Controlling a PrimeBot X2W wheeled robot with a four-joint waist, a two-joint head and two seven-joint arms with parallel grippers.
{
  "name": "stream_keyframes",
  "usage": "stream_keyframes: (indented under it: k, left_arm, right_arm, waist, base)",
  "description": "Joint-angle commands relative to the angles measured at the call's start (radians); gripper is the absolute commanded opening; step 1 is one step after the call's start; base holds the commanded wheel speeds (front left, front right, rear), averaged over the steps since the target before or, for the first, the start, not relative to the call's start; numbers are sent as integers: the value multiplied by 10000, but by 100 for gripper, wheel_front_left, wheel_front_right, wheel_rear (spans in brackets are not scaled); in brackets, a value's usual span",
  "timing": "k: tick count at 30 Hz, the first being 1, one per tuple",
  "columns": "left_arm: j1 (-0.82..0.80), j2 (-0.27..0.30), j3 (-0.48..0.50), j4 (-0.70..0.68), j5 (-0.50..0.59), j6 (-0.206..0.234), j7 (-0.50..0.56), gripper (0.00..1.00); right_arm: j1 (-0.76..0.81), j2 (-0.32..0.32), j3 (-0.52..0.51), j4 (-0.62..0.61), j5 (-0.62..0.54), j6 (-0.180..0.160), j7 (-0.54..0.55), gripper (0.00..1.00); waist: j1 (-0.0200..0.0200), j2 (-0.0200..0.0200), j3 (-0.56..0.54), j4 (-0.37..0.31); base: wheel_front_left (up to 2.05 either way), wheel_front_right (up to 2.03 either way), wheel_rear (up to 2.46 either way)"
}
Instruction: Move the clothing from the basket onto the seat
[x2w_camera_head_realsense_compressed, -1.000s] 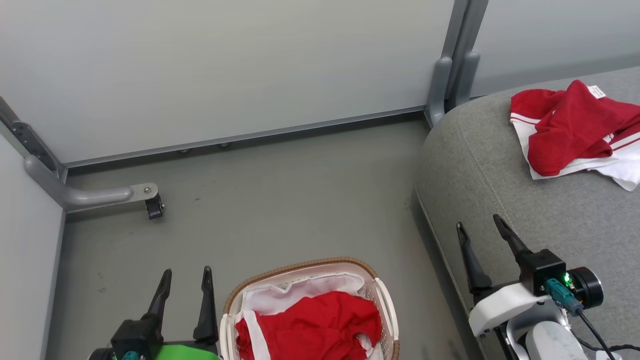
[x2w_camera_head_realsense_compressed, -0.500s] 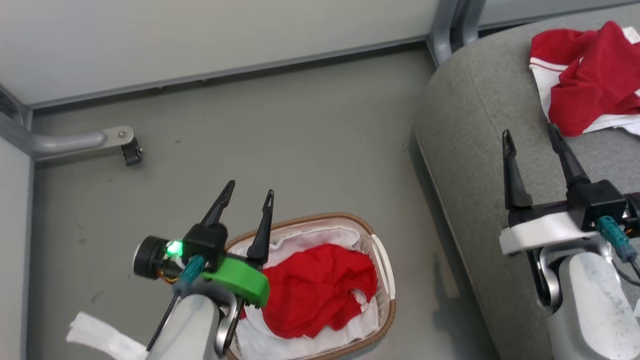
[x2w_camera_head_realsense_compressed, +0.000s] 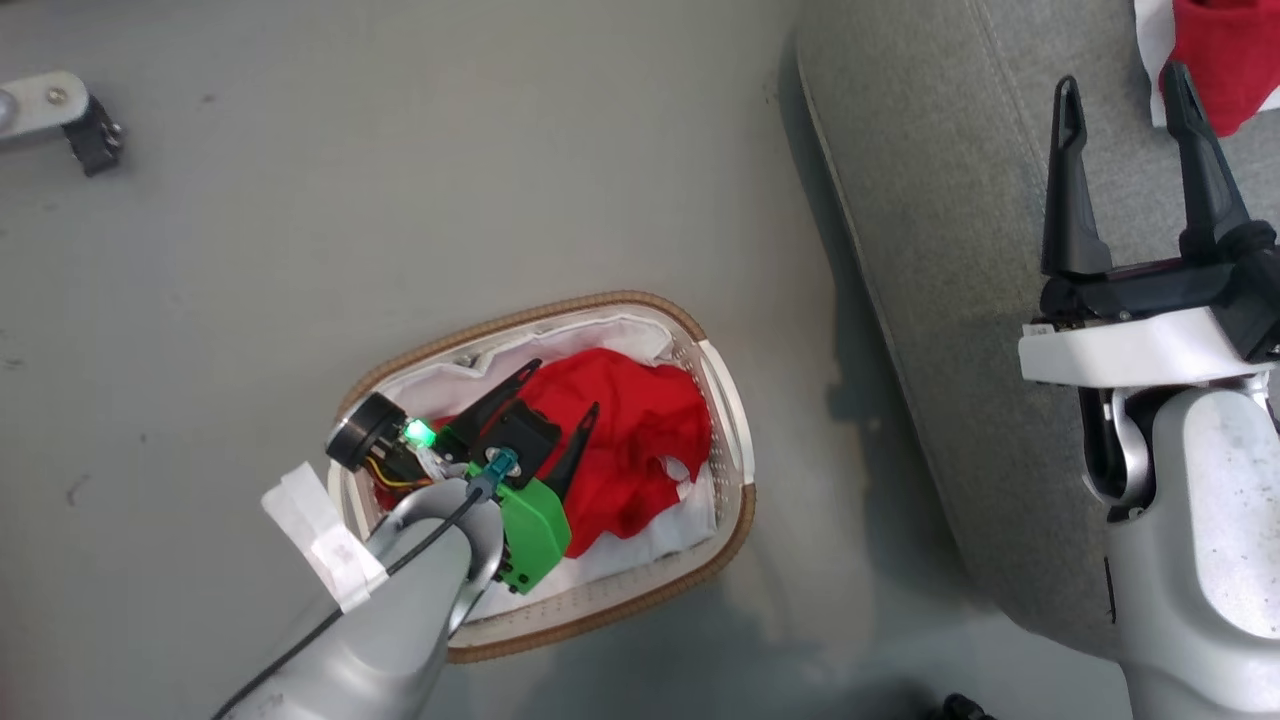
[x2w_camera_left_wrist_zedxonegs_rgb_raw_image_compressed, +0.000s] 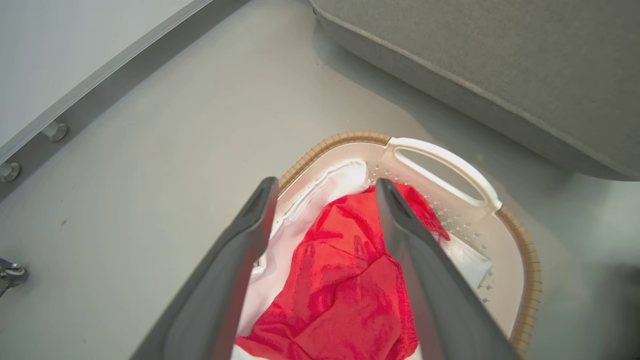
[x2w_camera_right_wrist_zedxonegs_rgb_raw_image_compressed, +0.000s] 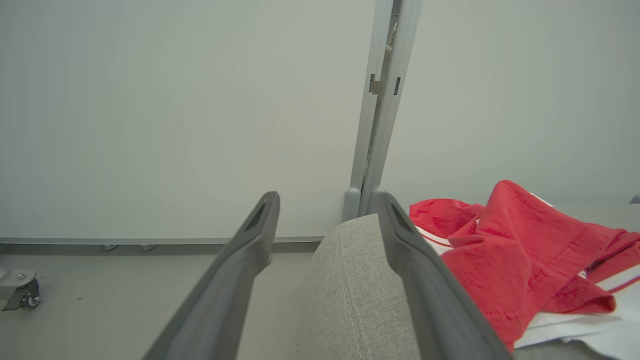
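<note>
Left hand (x2w_camera_head_realsense_compressed: 565, 385) open, 2 fingers spread over the basket (x2w_camera_head_realsense_compressed: 560, 306) on the floor (x2w_camera_head_realsense_compressed: 300, 250) — contact with cloth unclear. Red clothing (x2w_camera_head_realsense_compressed: 650, 430) bunched inside on the white liner (x2w_camera_head_realsense_compressed: 650, 535). Seat (x2w_camera_head_realsense_compressed: 930, 250) just right of basket. Right hand (x2w_camera_head_realsense_compressed: 1121, 78) open, empty, above the seat — a red-and-white garment (x2w_camera_head_realsense_compressed: 1225, 60) lies there by its fingertips.

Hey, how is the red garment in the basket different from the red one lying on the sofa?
The basket garment lies crumpled on the white liner inside the basket; the sofa garment lies on the grey sofa. The basket garment shows almost only red; the sofa garment also shows white panels and striped trim. Both are red, soft and rumpled.
</note>
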Motion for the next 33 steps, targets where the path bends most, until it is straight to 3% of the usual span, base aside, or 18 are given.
stream_keyframes:
  k: [1, 10, 18, 33]
  left_arm:
    - [-495, 215, -267, 347, -24, -21, 57, 100]
    - [-1844, 684, -1711, 2188, -411, -23, 270, 100]
    - [-2723, 1063, -2273, 3101, -617, -24, 266, 100]
    - [-3699, 823, -2658, 4011, -607, 9, 570, 100]
  right_arm:
    - [-274, -12, 67, -137, 206, -14, -3, 100]
    - [-906, -9, 638, -500, 986, -14, -3, 100]
    - [-1278, -11, 1036, -849, 1193, -14, -2, 100]
    - [-1471, -15, 1458, -1079, 1353, -14, -2, 100]
  waist:
    - [-1, -1, 1729, -1136]
    - [-1, -1, 3036, -1865]
    - [-1, -1, 3686, -2155]
    - [-1, -1, 4154, -2212]
  base:
    - [0, 0, 0]
    - [0, 0, 0]
    - [0, 0, 0]
    - [0, 0, 0]
